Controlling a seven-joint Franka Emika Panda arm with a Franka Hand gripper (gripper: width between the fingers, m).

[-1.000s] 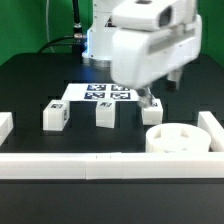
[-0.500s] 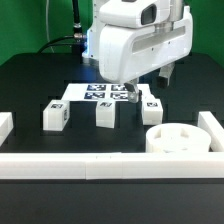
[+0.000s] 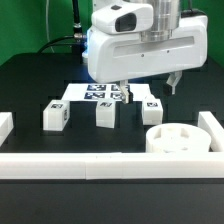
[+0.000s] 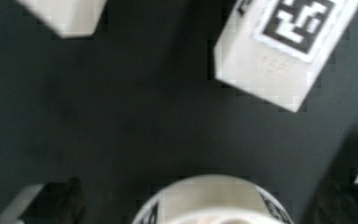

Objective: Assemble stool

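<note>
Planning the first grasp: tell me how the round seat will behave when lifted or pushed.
The seat looks like thick moulded plastic, so probably stiff. It lies flat and wide, so it should slide rather than tip or roll. Its smooth, curved rim may slip in a pinch.

**Two cameras: one wide and off the arm, one close on its wrist.**
The exterior view sits in front of the bench (image 3: 30, 80), a little above it. It looks slightly down across the long white rail (image 3: 100, 165) in the foreground toward the arm (image 3: 140, 45). From there it takes in the seat (image 3: 180, 138), three legs (image 3: 105, 115) and the marker board (image 3: 95, 92). The wrist view looks steeply down at the black bench top from very near, so one tagged leg (image 4: 279, 50) looms large and blurred. Both views share the bench top and tagged legs; which leg the wrist view shows cannot be told.
</note>
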